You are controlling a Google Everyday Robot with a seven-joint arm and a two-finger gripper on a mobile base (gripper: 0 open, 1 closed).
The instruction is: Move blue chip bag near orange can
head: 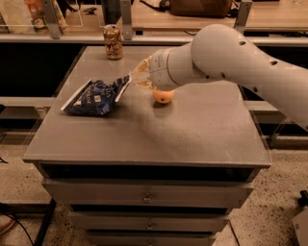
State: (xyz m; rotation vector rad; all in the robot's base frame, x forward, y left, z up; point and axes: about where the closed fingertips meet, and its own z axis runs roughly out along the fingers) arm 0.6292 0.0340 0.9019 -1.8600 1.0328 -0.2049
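Note:
The blue chip bag (94,96) lies on the left part of the grey cabinet top (192,134), crumpled, with white edges. Its right corner is lifted and pinched at the tip of my gripper (131,80), which reaches in from the right on the big white arm (231,62). The gripper is shut on that corner. The orange can (113,42) stands upright at the back edge of the top, well behind the bag and apart from it.
A round orange fruit (163,96) sits just under the arm's wrist, right of the bag. Behind the cabinet runs a counter with metal posts (127,19) and a brown bag (199,7). The cabinet has drawers (147,197) below.

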